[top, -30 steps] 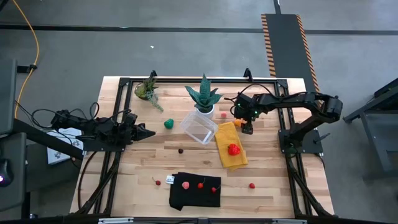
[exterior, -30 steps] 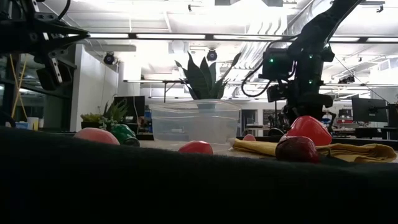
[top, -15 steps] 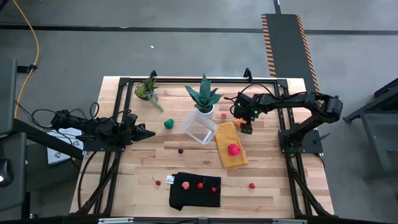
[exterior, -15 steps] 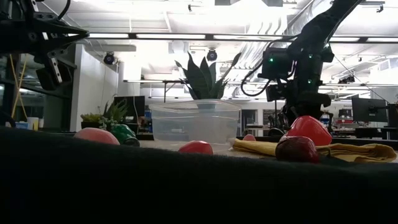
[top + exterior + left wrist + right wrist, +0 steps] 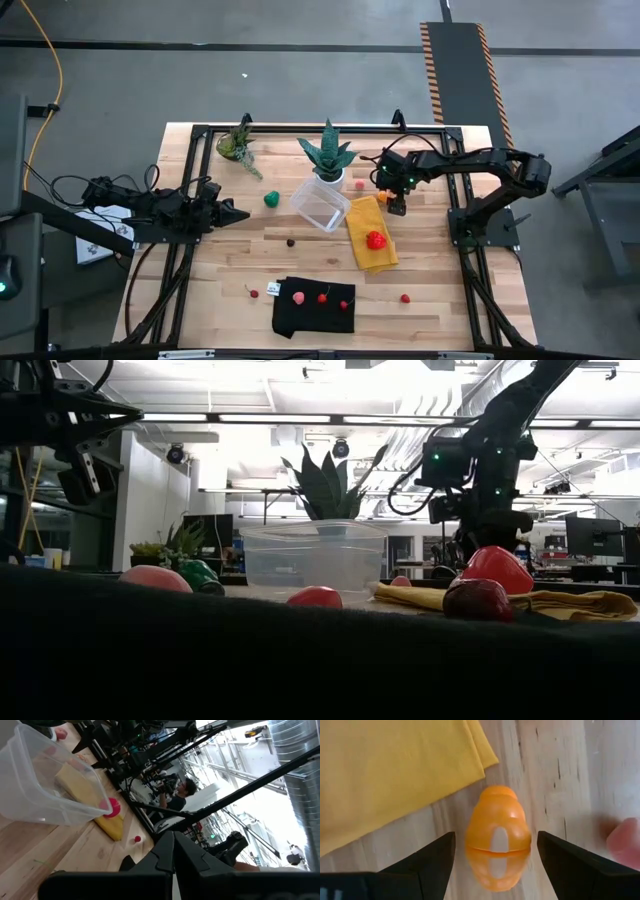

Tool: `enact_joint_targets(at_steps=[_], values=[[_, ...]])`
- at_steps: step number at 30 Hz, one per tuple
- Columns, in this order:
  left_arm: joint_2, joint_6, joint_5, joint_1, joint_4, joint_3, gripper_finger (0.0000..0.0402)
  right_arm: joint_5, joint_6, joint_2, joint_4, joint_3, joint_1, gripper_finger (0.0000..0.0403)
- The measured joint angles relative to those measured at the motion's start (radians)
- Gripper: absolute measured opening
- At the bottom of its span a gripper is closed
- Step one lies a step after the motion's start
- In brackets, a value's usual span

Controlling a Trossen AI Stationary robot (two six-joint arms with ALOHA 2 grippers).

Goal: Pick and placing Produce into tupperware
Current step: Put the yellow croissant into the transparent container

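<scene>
My right gripper [image 5: 495, 838] is open and points down at the table, a finger on either side of an orange produce piece [image 5: 497, 840] without touching it. That piece lies on the wood beside the corner of a yellow cloth [image 5: 372, 232], right of the clear tupperware [image 5: 320, 203]. A red produce piece [image 5: 375, 239] sits on the cloth. Green [image 5: 270, 199] and dark [image 5: 291, 241] pieces lie left of the box. My left gripper [image 5: 240, 213] is shut and hovers at the table's left side, far from all produce.
A black cloth [image 5: 314, 305] near the front edge carries several small red and pink pieces. More red pieces lie at its sides [image 5: 405, 297] [image 5: 254, 293]. Two potted plants [image 5: 327, 153] [image 5: 238, 145] stand at the far edge. A pink piece [image 5: 625, 842] lies close to the orange one.
</scene>
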Motion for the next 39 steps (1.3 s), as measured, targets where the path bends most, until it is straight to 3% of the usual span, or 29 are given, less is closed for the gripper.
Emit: enact_joint_targets(at_steps=[26,39], values=[[0.0,0.0,0.004,0.0,-0.001,0.0,0.0001,0.046,0.013,0.062,0.011,0.001,0.035,0.0257],[0.0,0.0,0.004,0.0,-0.001,0.0,0.0001,0.04,0.012,0.06,-0.004,0.003,0.035,0.02]])
